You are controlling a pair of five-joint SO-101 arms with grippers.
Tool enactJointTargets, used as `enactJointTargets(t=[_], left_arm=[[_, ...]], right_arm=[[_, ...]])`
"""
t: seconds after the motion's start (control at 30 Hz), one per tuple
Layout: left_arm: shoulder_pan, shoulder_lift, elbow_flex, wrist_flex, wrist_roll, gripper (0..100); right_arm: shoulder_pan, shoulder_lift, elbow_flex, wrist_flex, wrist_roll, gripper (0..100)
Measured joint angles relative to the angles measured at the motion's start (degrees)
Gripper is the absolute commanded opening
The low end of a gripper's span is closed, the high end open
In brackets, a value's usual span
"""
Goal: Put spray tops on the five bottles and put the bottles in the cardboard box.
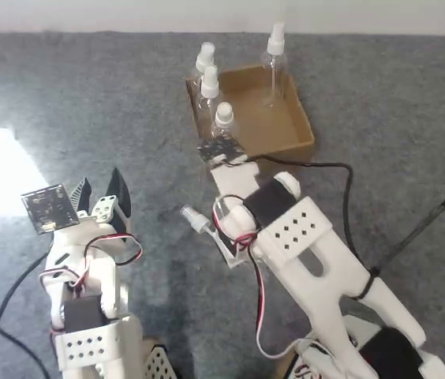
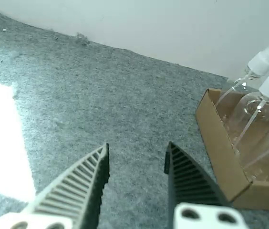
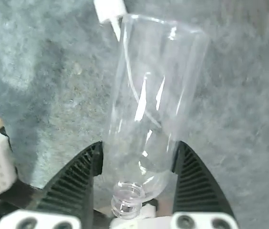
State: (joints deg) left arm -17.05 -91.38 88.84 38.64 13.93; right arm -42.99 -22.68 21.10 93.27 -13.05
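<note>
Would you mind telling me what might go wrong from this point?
1. The bottle in the right gripper has its open neck facing the gripper's palm. The spray top on the mat may be hard to fit without regrasping.
2. The smooth bottle could slip from the jaws.
3. Four capped bottles already stand in the box, so lowering a fifth might topple one.

Surface (image 1: 396, 103): grey, felt-like covering, with a bright patch of light at one edge. Directly on it:
- one open cardboard box (image 1: 286, 148), toward the far middle
- one white spray top (image 1: 193, 218), lying on its side, nearer than the box
- one black cable (image 1: 435, 210), running in from one side
</note>
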Motion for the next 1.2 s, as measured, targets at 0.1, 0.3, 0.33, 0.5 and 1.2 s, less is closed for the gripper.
enactJointTargets(t=[0.1,0.3,0.33,0.5,1.2], left_arm=[[0.00,0.00,0.00,0.00,0.00,18],[0.00,0.00,0.00,0.00,0.00,18],[0.00,0.00,0.00,0.00,0.00,18],[0.00,0.00,0.00,0.00,0.00,18],[0.00,0.00,0.00,0.00,-0.09,18]], right_arm=[[0.00,-2.55,2.20,0.00,-4.75,7.6],[0.09,-7.12,6.95,-0.18,-14.42,7.6],[0.35,-7.74,7.91,-0.79,-16.09,7.6],[5.71,-9.58,13.71,-7.82,-20.75,7.8],[31.56,-9.76,15.47,-17.32,-33.76,8.0]])
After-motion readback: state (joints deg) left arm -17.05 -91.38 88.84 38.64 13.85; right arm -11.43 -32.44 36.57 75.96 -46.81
